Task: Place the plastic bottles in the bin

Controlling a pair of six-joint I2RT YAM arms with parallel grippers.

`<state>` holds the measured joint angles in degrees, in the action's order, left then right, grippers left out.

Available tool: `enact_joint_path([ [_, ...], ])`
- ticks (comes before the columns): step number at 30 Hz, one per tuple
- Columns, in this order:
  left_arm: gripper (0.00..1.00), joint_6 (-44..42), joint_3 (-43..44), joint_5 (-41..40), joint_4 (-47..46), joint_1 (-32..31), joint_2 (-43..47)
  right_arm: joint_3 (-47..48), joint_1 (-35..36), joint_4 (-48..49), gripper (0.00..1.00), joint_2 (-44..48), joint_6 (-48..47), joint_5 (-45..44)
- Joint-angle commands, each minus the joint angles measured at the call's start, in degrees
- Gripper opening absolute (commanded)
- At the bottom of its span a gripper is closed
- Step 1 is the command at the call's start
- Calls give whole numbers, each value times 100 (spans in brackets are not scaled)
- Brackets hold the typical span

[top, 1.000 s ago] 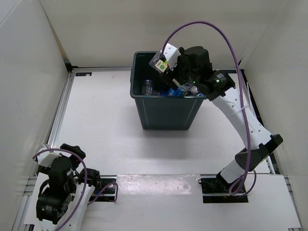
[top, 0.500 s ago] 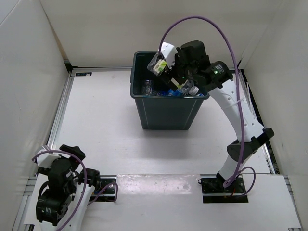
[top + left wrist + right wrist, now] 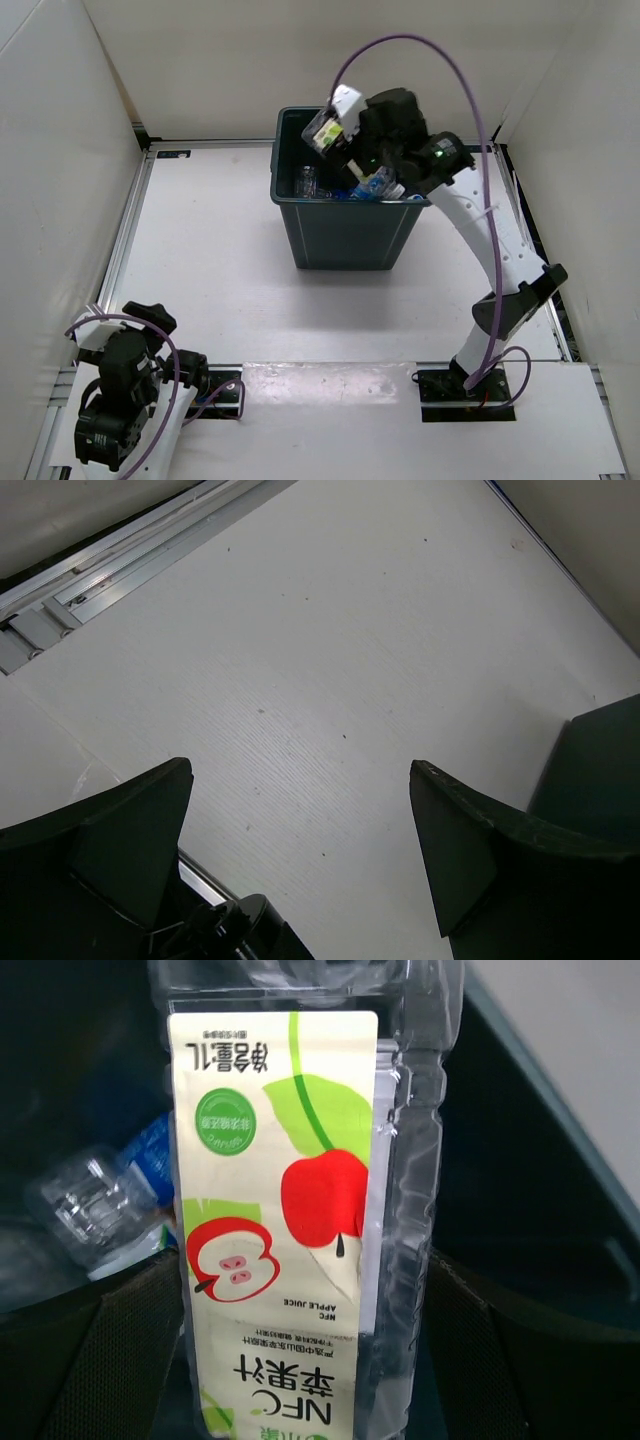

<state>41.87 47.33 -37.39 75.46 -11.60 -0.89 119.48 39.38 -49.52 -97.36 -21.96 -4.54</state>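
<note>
My right gripper is shut on the wider clear bottle with the red-green apple label and holds it tilted above the open top of the dark teal bin. In the right wrist view this bottle fills the gap between my fingers, with the bin's inside dark below it. Other bottles lie inside the bin: a clear one and blue-labelled ones. One blue-labelled bottle shows in the right wrist view. My left gripper is open and empty at the near left, over bare table.
White walls enclose the table on the left, back and right. A metal rail runs along the table's left edge. The bin stands at the back centre. A dark corner of the bin shows at the right of the left wrist view.
My right gripper has moved a little left and further over the bin with the apple-label bottle in it. The left arm has barely moved.
</note>
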Motion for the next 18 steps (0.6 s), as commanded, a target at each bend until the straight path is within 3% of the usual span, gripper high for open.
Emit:
enact_joint_path([
  [1,100,6,-13,-128,13,-27,27,139,-649,724,90,375,623,1338],
  [4,100,14,-5,-111,30,-27,-61,371,-397,-291,90,-26,-228,1063],
  [6,100,23,13,-111,47,-27,-78,1055,-360,-278,90,-160,276,553],
  [7,100,41,4,-111,56,-27,-70,1086,-569,209,90,-56,775,768],
  [9,100,23,-5,-94,21,-36,-35,921,-817,564,90,137,1218,1443],
  [13,100,-29,-22,-67,-14,-45,-87,-293,-624,226,90,376,55,1964],
  [14,100,-21,-5,-50,-5,-36,-148,-224,-520,-64,90,332,-140,1861],
  [16,100,6,-13,-67,12,-53,-166,-14,-440,55,90,340,207,1083],
  [18,100,23,-5,-93,30,-53,-123,-56,-553,451,90,428,542,903],
])
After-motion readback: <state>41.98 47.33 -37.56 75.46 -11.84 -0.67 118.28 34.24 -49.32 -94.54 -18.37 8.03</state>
